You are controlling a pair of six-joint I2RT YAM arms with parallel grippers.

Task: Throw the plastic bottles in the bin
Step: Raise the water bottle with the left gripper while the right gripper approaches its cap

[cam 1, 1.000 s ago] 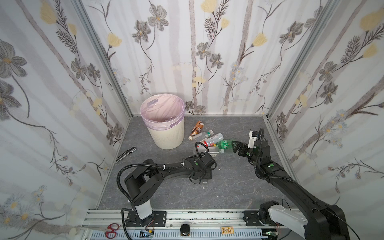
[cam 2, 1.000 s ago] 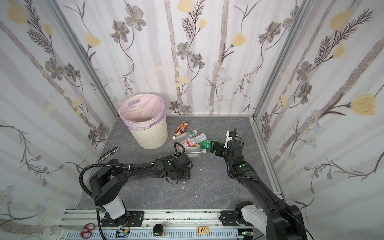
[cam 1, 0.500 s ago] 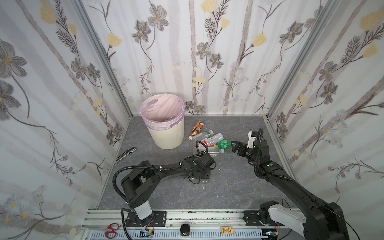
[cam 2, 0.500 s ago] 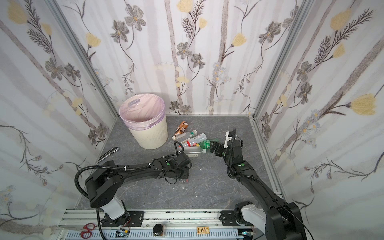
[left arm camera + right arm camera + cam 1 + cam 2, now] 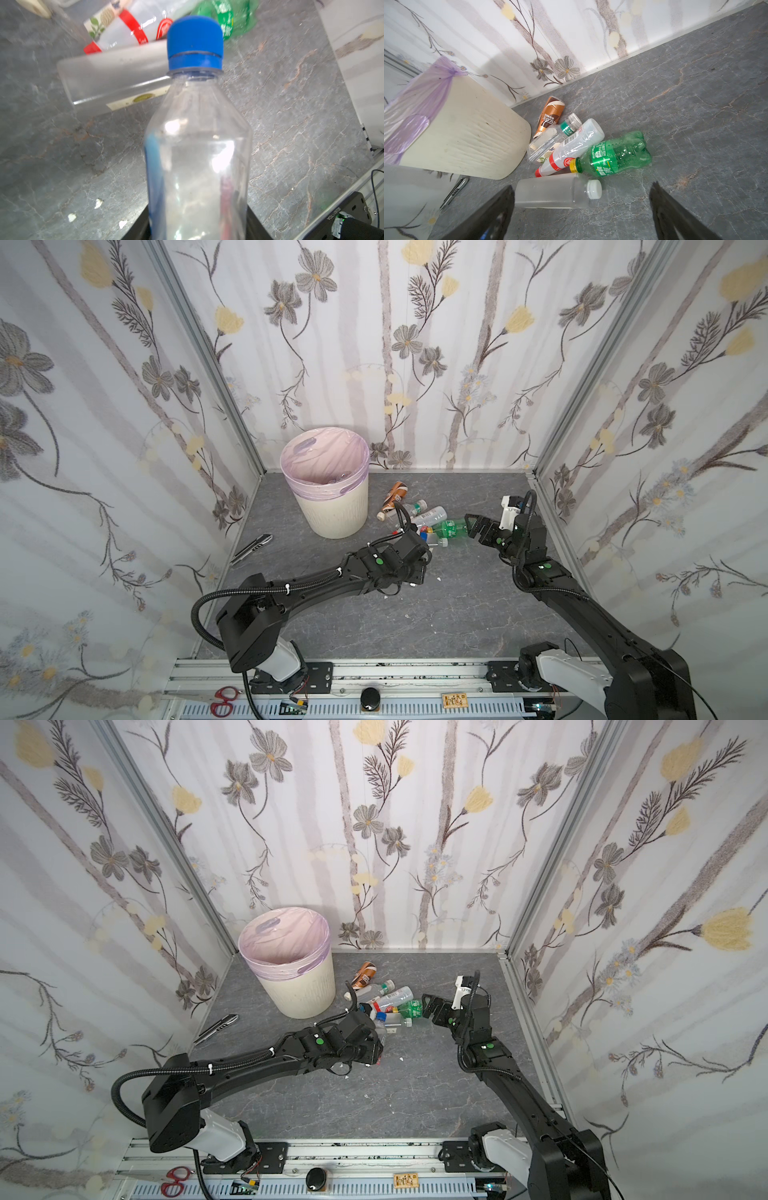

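We see a cream-white ribbed bin (image 5: 336,510) with a pale lilac bag (image 5: 324,460), a grey marbled floor (image 5: 457,614), a green bottle (image 5: 618,155), a brown-and-white coffee bottle (image 5: 550,116), a red-banded clear bottle (image 5: 571,147) and a blue-capped clear bottle (image 5: 197,155); the walls (image 5: 415,344) carry grey and yellow flowers on white with pale grey stripes

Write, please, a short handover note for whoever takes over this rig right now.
Left gripper: shut on a clear blue-capped bottle, near the other bottles, not yet at the bin.
Right gripper: open, empty, beside the green bottle.
Lying right of the bin: green bottle, frosted white-capped bottle, red-capped bottle, brown coffee bottle, small green-labelled bottle, flat clear bottle.
Done: something clear seems to lie in the bin; count unclear.
Left: bin the held bottle, then the rest.
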